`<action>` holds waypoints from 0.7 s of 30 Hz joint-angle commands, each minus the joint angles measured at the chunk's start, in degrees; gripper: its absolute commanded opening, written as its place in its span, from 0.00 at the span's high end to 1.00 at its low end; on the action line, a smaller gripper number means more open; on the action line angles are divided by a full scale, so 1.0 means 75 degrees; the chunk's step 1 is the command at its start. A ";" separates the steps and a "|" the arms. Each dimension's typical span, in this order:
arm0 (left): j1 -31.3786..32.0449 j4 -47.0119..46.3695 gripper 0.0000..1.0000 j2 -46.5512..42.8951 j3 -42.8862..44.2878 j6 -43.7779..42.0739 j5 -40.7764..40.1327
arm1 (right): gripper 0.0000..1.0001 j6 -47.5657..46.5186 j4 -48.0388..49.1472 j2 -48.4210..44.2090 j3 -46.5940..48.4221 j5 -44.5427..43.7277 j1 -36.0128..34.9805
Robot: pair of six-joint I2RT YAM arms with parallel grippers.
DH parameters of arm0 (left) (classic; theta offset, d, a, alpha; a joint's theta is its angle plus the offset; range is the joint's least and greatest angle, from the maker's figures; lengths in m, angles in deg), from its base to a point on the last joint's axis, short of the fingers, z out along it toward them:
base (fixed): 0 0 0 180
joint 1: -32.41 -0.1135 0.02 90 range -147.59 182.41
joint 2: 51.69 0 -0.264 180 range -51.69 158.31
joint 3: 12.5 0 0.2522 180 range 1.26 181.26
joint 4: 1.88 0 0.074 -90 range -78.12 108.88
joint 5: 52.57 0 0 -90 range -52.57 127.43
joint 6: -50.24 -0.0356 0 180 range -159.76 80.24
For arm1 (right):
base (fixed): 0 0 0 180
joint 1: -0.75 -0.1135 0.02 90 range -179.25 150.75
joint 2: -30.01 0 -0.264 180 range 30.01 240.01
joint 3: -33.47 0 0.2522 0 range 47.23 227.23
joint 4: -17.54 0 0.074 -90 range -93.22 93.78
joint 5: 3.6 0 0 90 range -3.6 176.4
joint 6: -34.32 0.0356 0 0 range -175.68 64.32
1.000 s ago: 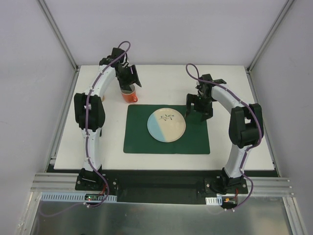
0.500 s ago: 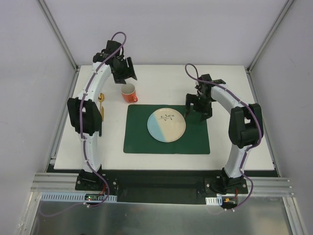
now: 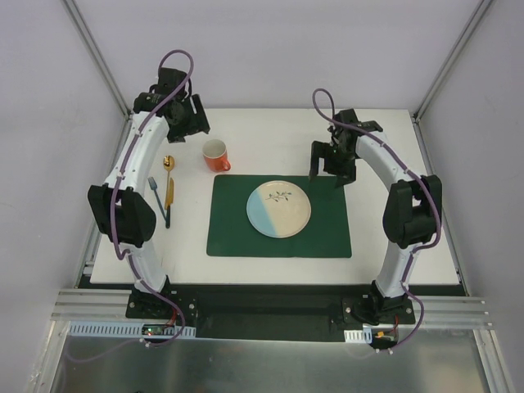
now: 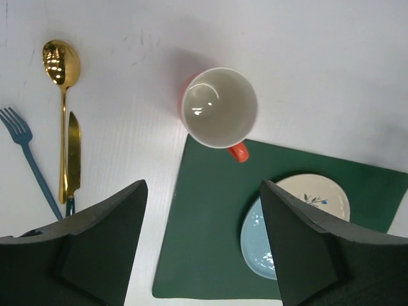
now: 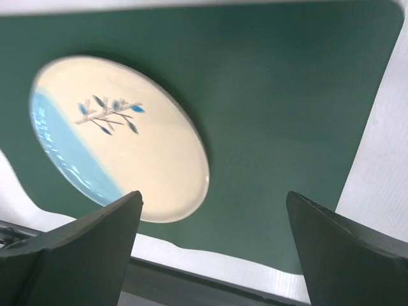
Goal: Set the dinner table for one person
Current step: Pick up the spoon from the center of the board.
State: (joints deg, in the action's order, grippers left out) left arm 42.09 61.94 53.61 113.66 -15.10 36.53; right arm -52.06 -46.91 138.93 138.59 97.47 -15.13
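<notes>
Dinner table (image 3: 270,135) is matte, white, rectangular; left end effector (image 4: 203,190) and right end effector (image 5: 213,196) both hang released.

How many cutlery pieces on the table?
3, all left of the dark green rectangular placemat: gold metal spoon, gold knife beside its handle, blue fork farthest left. None visibly hidden.

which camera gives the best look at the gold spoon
Left wrist view: the gold spoon lies close and whole, bowl and handle sharp, beside the gold knife. The top external view shows it only small, left of the orange mug. The right wrist view misses it.
</notes>
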 commanded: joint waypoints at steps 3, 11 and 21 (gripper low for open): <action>-0.0351 0.0192 0.28 -0.0352 -0.0619 0.0156 -0.0325 | 0.02 -0.0213 -0.0494 0.0171 0.0956 -0.0023 0.0020; -0.1394 0.0051 0.27 -0.0400 -0.1159 -0.0053 -0.0266 | 0.01 0.0068 -0.0074 -0.0027 0.0034 0.0234 0.0008; -0.2145 0.0063 0.20 0.1006 -0.0245 -0.0136 0.0320 | 0.01 0.0185 -0.0189 0.0219 0.0147 0.0211 -0.0027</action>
State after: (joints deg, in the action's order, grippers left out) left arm 28.01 61.79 56.06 109.05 -15.08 36.18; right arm -51.86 -47.35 140.33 136.90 98.26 -15.11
